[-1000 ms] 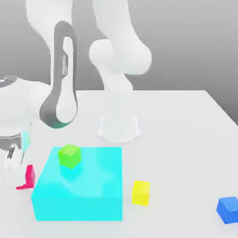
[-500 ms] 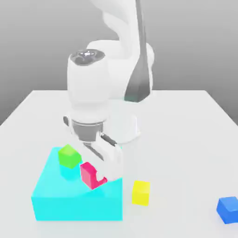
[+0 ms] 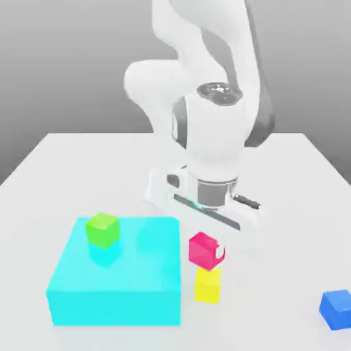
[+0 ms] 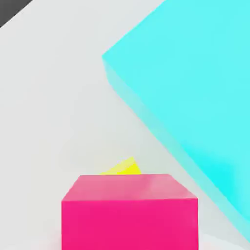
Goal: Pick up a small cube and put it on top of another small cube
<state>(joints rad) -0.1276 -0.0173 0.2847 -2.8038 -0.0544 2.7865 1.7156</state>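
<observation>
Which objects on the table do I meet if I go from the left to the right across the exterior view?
Green cube on the big cyan block → magenta-pink cube, held in the tool above the yellow cube → blue cube.

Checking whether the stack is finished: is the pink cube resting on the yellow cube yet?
Cannot tell. In the exterior view the pink cube, held in the gripper, sits directly above the yellow cube with no clear gap, and the hand view hides the seam.
</observation>
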